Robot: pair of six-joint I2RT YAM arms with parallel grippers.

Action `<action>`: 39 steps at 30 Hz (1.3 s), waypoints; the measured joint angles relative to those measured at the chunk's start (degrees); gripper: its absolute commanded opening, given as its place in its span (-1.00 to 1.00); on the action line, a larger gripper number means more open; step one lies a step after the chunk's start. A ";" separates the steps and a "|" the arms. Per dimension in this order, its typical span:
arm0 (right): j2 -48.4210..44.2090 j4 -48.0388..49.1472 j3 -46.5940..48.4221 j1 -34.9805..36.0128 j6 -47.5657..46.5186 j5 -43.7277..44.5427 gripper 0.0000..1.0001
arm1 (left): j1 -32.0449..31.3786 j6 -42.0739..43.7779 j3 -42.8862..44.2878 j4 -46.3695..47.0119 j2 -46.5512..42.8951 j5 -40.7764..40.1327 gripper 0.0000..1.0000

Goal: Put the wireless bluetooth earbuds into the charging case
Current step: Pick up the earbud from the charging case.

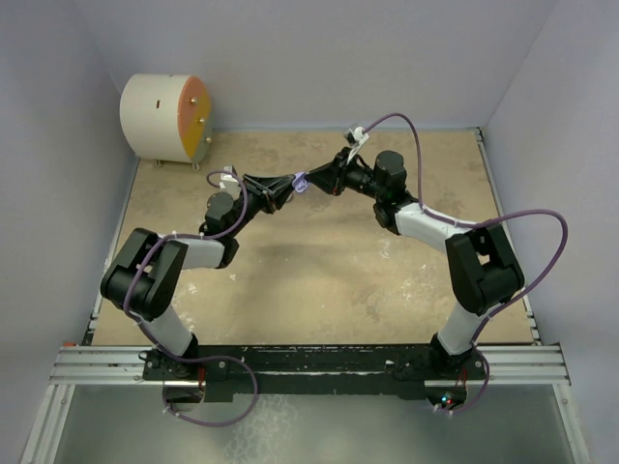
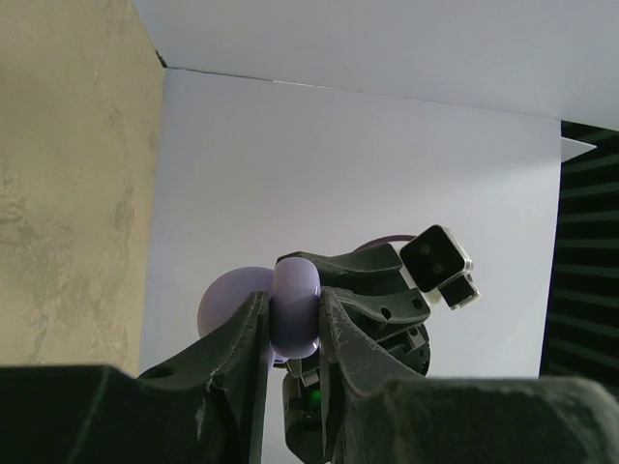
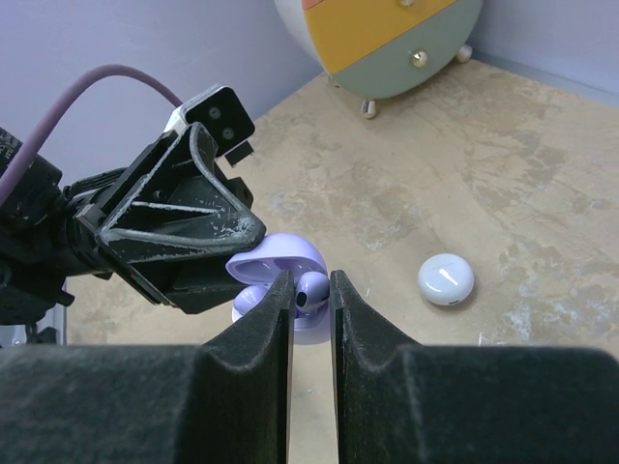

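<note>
**Right gripper** (image 3: 309,282): the fingers are standing nearly together, leaving only a narrow gap. They are pinching a small lilac earbud (image 3: 311,290) between the tips.

**Earbud:** it is sitting at the mouth of the case (image 3: 279,257). The case is hanging open, and its lid and base are both showing lilac.

**Left gripper** (image 2: 295,302): the fingers are clamping the case's rounded body, one pressing on each side. A second lilac curve is showing behind the left finger.

**Case:** it is hanging in the air above the table (image 1: 319,271), where the two grippers are meeting tip to tip. It is near the far edge and about midway between the left and right edges.

**White disc** (image 3: 446,278): it is lying flat on the table, well apart from the case.

**Drum** (image 1: 164,118): it is resting on its side in the far left corner, with its orange face pointing toward the right edge.
</note>
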 measured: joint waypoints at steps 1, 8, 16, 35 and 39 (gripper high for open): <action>0.00 0.13 0.00 0.00 -0.33 0.09 -0.88 | 0.00 -0.24 0.00 0.26 0.24 0.02 -1.00; -0.68 2.58 -1.36 -0.02 -2.19 2.29 -0.90 | 0.00 -1.77 0.31 1.20 1.73 -0.02 -1.00; -1.64 4.33 -2.19 0.00 -3.82 3.34 -0.97 | 0.00 -1.95 1.81 1.09 1.97 -0.17 -1.00; -8.35 20.70 -13.70 1.84 -12.52 14.75 -1.00 | -0.39 -4.76 2.43 1.42 4.39 -0.20 -1.00; -8.52 22.58 -13.75 4.85 -18.16 20.24 -1.00 | -0.59 -4.94 2.82 1.25 4.39 -0.20 -1.00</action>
